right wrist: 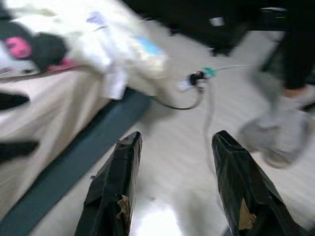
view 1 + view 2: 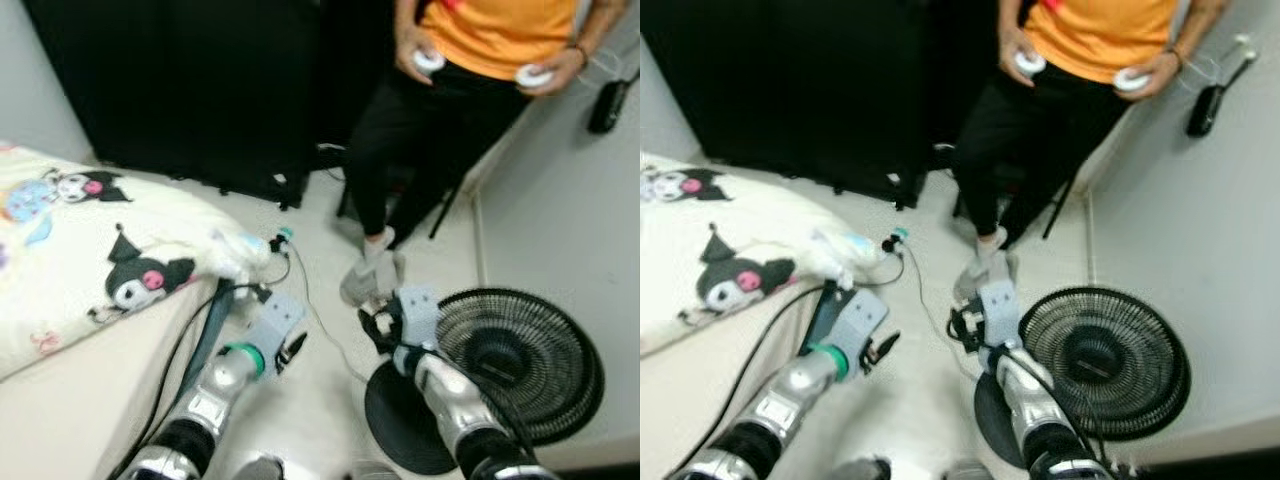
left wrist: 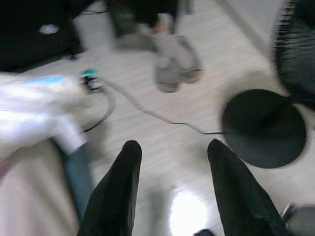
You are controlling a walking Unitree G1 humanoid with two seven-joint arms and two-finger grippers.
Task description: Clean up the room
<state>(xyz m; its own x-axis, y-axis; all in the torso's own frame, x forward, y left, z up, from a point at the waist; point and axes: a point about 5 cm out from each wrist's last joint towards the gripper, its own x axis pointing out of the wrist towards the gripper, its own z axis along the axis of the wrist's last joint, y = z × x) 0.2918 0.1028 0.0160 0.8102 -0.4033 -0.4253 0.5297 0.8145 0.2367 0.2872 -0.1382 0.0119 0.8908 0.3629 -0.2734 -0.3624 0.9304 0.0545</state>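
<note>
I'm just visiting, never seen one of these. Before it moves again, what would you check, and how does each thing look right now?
1. Left claw open, holding nothing: ok.
2. Right claw open, holding nothing: ok.
3. Person at a safe distance: not ok, their feet are on the floor just ahead of both claws.
4. Cable out of the way: not ok, it trails across the floor toward the fan's base.
5. Fan at a safe distance: not ok, it stands right beside the right arm.
6. What to tidy first: cannot tell.
</note>
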